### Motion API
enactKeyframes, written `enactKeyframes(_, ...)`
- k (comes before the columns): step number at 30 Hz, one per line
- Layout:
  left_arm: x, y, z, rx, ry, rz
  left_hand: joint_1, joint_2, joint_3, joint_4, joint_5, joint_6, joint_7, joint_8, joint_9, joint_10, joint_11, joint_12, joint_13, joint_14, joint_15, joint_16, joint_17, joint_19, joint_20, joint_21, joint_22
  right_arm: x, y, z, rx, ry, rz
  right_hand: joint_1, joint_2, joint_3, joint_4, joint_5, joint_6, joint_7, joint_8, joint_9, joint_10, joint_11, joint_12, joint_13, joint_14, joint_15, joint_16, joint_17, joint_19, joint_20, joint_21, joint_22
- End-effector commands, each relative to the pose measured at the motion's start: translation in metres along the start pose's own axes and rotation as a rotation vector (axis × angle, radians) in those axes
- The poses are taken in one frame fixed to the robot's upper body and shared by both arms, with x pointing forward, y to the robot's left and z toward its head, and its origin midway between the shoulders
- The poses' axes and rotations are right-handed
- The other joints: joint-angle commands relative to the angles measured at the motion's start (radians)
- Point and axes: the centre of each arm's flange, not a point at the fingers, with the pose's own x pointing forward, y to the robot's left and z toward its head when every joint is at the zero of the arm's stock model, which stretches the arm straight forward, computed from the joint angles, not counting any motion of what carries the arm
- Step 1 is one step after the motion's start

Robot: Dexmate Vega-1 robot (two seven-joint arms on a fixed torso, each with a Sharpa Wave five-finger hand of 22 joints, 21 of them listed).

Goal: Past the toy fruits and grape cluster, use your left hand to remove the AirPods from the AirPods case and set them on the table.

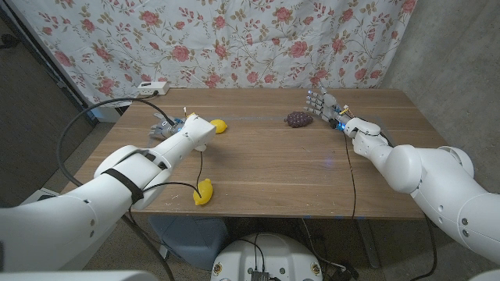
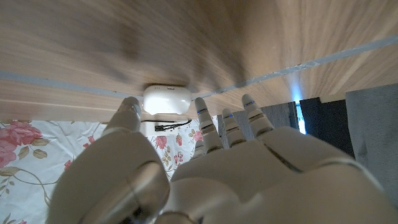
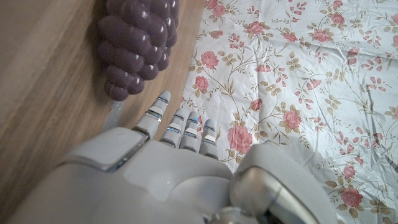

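The tabletop [image 1: 266,164] is wooden, with a floral cloth [image 1: 234,39] hanging behind it. The left arm [image 1: 117,183] extends diagonally across the tabletop toward its far left area. The right arm [image 1: 422,168] reaches in toward the far centre-right. The left hand [image 2: 205,174] hovers just short of the white AirPods case [image 2: 166,99], fingers [image 2: 202,118] apart and extended toward it, holding nothing. The case sits closed on the tabletop near the far edge. The right hand [image 1: 332,109] stands upright just beside the purple grape cluster [image 1: 298,119], fingers [image 3: 158,109] straight, slightly spread, gripping nothing. One yellow toy fruit [image 1: 219,125] lies beside the left hand; another [image 1: 204,191] lies near the front edge.
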Motion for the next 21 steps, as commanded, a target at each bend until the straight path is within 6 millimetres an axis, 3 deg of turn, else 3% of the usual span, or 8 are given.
enactKeyframes(1,0.0002,0.0006,-0.0021,-0.005,0.005,0.001,-0.004,0.010,-0.007,-0.001,0.002,-0.022,0.001,-0.002,0.003,0.008,0.000,-0.003,0.002,0.008,-0.003,0.000,0.001,0.002,0.003,0.006,0.003,0.0008,0.0020,0.0041,-0.011,-0.013,0.019,0.013,0.001,0.004,0.000,-0.001,0.013,-0.003,0.007,0.005,0.009,0.001,0.006,0.003,0.008,-0.005,0.004,0.003,0.005,0.007,0.000,0.001)
enactKeyframes(21,0.0034,0.0007,-0.0015,0.000,0.017,0.009,-0.002,0.021,-0.010,0.000,0.004,-0.016,0.004,-0.002,0.003,0.010,0.001,-0.004,0.003,0.010,-0.003,0.000,0.001,0.005,0.003,0.007,0.004,0.0026,0.0001,0.0024,-0.007,0.013,0.004,0.012,0.000,0.008,0.001,-0.003,0.017,-0.004,0.005,0.005,0.015,-0.002,0.005,0.003,0.011,-0.007,0.001,0.003,0.001,0.033,-0.006,0.001)
